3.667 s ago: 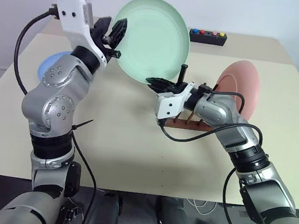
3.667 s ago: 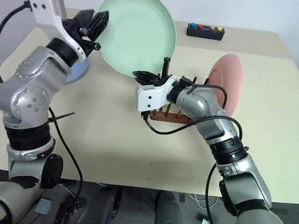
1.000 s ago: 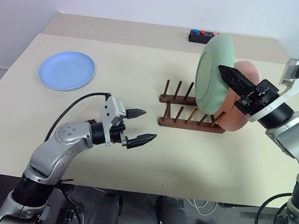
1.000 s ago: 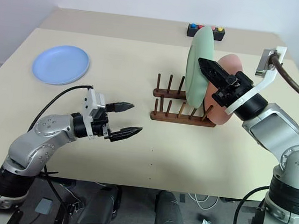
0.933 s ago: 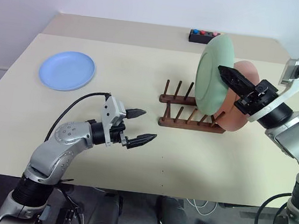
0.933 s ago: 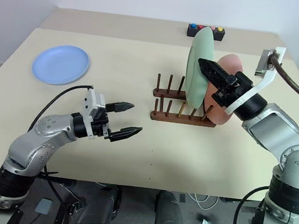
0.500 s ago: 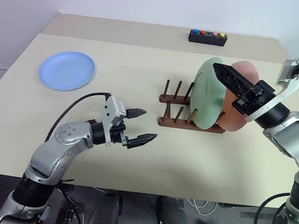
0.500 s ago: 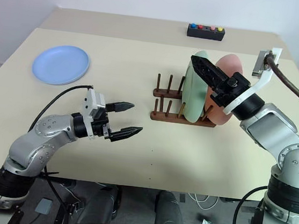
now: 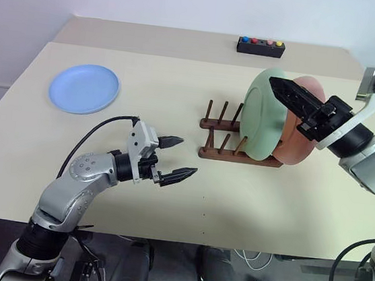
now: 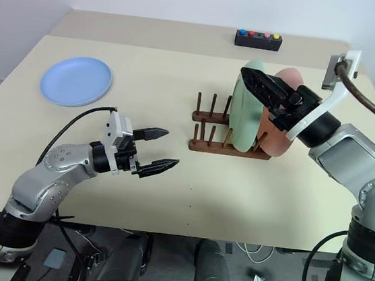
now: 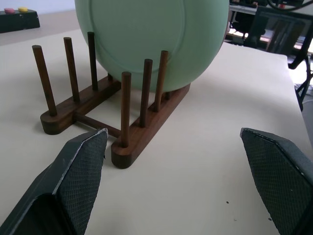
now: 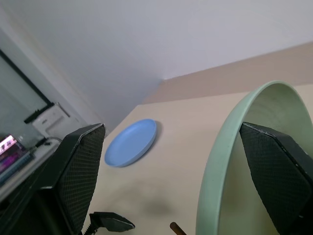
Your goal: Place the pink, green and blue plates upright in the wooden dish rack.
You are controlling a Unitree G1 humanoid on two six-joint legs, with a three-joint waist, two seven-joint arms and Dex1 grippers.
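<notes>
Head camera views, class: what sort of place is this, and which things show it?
Probably a robot test lab: a bare table with only a wooden dish rack, coloured plates such as the blue plate, and a button box.

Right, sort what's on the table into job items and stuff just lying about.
Job:
- green plate, upright in the wooden dish rack
- pink plate, upright behind it
- blue plate, lying flat on the table

Lying about:
- black button box at the far edge

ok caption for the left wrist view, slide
Green plate standing upright in the wooden dish rack, seen between the open left end effector fingers.
</notes>
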